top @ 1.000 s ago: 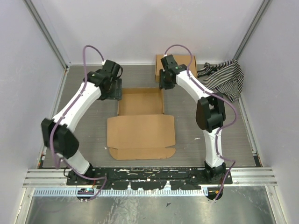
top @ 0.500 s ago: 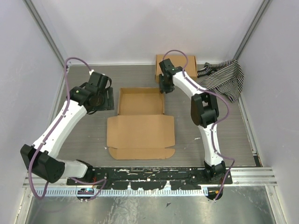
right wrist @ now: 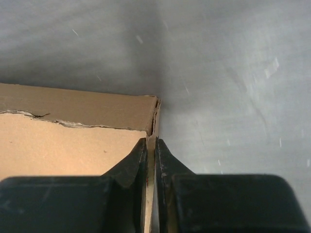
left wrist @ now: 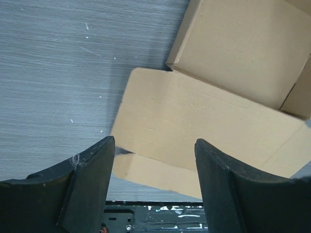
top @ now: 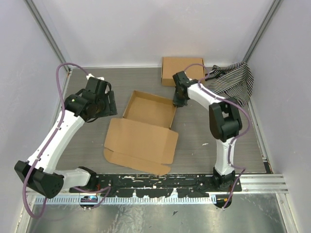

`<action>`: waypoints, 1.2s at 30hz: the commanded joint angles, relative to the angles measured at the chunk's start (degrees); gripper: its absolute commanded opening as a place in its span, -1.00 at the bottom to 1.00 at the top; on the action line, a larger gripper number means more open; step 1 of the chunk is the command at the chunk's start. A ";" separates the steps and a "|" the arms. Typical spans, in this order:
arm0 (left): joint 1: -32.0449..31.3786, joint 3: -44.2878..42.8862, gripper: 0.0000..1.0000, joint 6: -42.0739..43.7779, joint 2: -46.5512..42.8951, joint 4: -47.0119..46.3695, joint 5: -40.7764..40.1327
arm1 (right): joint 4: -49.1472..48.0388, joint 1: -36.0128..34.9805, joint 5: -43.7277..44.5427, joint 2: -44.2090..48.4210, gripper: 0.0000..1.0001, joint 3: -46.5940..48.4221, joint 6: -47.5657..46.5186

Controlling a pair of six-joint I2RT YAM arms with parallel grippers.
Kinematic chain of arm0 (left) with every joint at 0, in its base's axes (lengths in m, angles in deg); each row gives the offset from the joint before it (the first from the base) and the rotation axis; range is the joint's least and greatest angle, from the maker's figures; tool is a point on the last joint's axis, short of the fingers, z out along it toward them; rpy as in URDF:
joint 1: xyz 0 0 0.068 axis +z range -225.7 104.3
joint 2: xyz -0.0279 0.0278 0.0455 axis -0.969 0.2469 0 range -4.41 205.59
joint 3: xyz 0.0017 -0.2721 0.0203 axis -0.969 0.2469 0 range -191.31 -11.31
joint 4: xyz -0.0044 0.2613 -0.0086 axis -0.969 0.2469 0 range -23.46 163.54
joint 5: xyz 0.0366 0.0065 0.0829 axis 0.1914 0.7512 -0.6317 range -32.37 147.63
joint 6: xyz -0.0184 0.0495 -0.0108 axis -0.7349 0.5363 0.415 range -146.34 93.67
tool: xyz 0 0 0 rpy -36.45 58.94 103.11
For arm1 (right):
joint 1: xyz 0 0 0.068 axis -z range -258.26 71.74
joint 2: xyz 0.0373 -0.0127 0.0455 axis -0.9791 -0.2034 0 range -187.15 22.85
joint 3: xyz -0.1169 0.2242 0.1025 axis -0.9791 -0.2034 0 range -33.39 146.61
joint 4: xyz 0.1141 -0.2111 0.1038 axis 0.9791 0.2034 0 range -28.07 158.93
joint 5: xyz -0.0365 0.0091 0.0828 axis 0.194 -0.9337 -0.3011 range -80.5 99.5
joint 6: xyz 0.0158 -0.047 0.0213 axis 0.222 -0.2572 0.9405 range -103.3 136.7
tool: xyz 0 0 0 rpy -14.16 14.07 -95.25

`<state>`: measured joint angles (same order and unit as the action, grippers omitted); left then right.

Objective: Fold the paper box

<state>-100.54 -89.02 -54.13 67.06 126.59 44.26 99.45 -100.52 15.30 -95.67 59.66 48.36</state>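
Right pincer (right wrist: 150, 143): together, clamped on the thin side wall of the paper box (top: 146, 127) just below a corner of its tray (top: 151, 108). In the overhead view this grip sits at the tray's right edge, right of centre frame. Left pincer (left wrist: 154, 145): apart, holding nothing. It hangs above the left end of the lid panel (left wrist: 204, 126), and we see no contact with the cardboard. Paper box: lies mid-frame on the grey surface (top: 199, 141), turned somewhat askew. Its tray is toward the upper part of the frame and its walls are standing. The lid panel is spread flat toward the lower part, and the front flap (top: 138, 162) is unfolded along its lower edge. Other items: a second, flat cardboard box (top: 182, 68) at upper centre, and a striped cloth (top: 233, 80) at upper right, both apart from the work. Step in hand, as we judge it: the tray is formed and the lid is not yet closed, with the right pincer swinging the box round. Next move, as we judge it: the right pincer goes on turning the box, while the left pincer stays raised. Later a pincer would swing the panel over its hinge crease toward the tray, with the flap bent to tuck inside the far wall. The right grip will need to clear the wall before the lid seats.
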 commanded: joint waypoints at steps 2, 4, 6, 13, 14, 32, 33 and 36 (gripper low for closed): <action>0.08 -0.26 0.45 -2.45 0.09 -1.22 3.66 | -0.08 0.41 -5.93 14.47 -0.55 -12.78 14.24; 0.14 -0.27 0.44 -2.82 0.18 -1.72 4.61 | 2.76 0.14 -7.24 18.17 -0.36 -14.93 13.91; 0.14 -0.01 0.44 -2.99 0.01 -2.26 5.63 | 5.50 -0.25 -7.36 22.02 -0.30 -16.23 10.43; 0.14 3.01 -0.11 -1.82 -2.11 -4.92 11.11 | 5.80 -0.59 -9.59 26.37 -0.11 -9.40 -20.30; 0.10 3.84 -0.33 -1.56 -2.32 -5.97 12.08 | 5.21 -0.63 -10.25 24.28 -0.11 -6.78 -22.29; 0.23 9.03 0.47 -5.93 -6.46 -7.57 16.45 | -2.75 -3.98 -20.38 -2.73 0.10 15.27 -33.03; 0.23 9.06 0.47 -6.08 -6.69 -7.25 16.18 | -2.19 -4.53 -19.90 -3.48 0.08 15.79 -33.32; 0.23 9.43 0.46 -6.30 -7.73 -6.86 15.34 | -1.90 -6.37 -17.30 -3.95 0.07 15.84 -33.68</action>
<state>-100.54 -80.52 -59.55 61.29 119.55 61.12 98.31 -104.24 -3.30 -100.31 72.32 16.67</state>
